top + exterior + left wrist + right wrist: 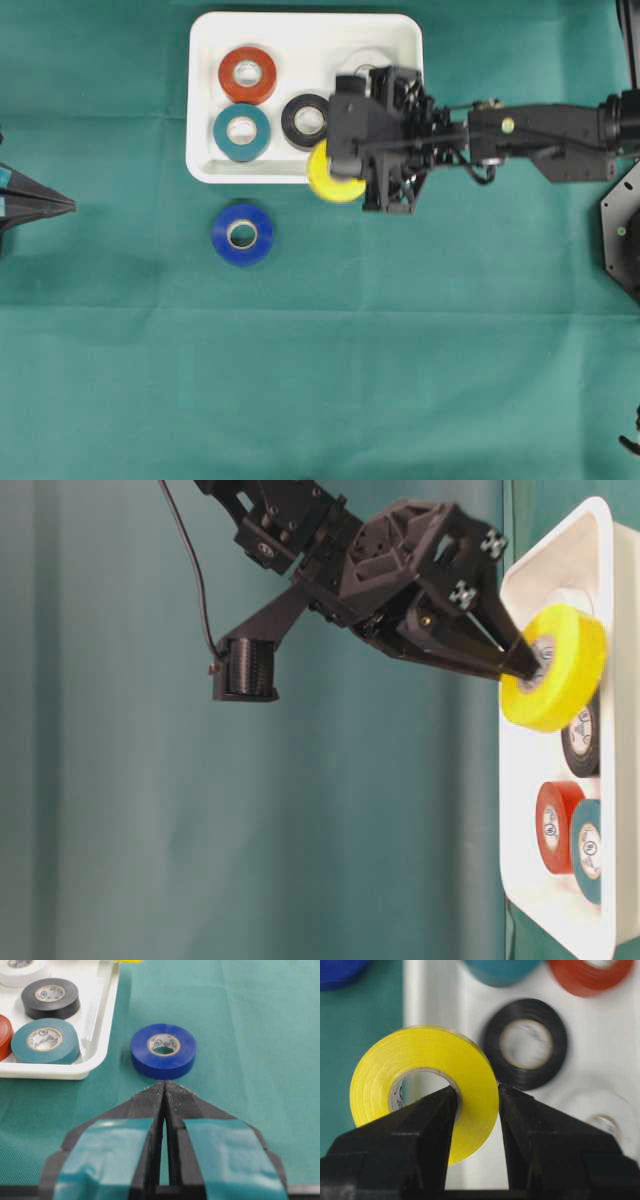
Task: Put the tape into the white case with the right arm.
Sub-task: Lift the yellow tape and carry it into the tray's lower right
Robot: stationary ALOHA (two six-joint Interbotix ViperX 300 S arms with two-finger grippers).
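Left gripper (68, 204) sits at the far left edge of the overhead view, black with teal-blue bands, jaws pressed together, nothing between them; the wrist view shows the two pointed tips meeting (165, 1089).

Just ahead of those tips, blue tape roll (242, 234) lies flat on the green cloth (320, 380), outside the white case (300, 30), near its front rim but not touching.

Inside the case, left part: red tape roll (247, 74) toward the back, teal tape roll (241, 131) in front of it, close together. Black tape roll (305, 120) lies flat to the right of those two. A white tape roll (22, 970) is also in the case, mostly covered by the arm in the overhead view.

Yellow tape roll (335, 180) is held up roughly flat off the cloth, over the case's front rim, partly above the case, partly above the cloth.

Right gripper (477, 1095) is clamped on the yellow roll: one finger (437, 1110) goes through the core hole, the other presses on the outside, with the roll's wall pinched between them. In the table-level view the roll hangs at the fingertips just in front of the case.

Right arm (540, 130) reaches in from the right edge across to the case's right half.
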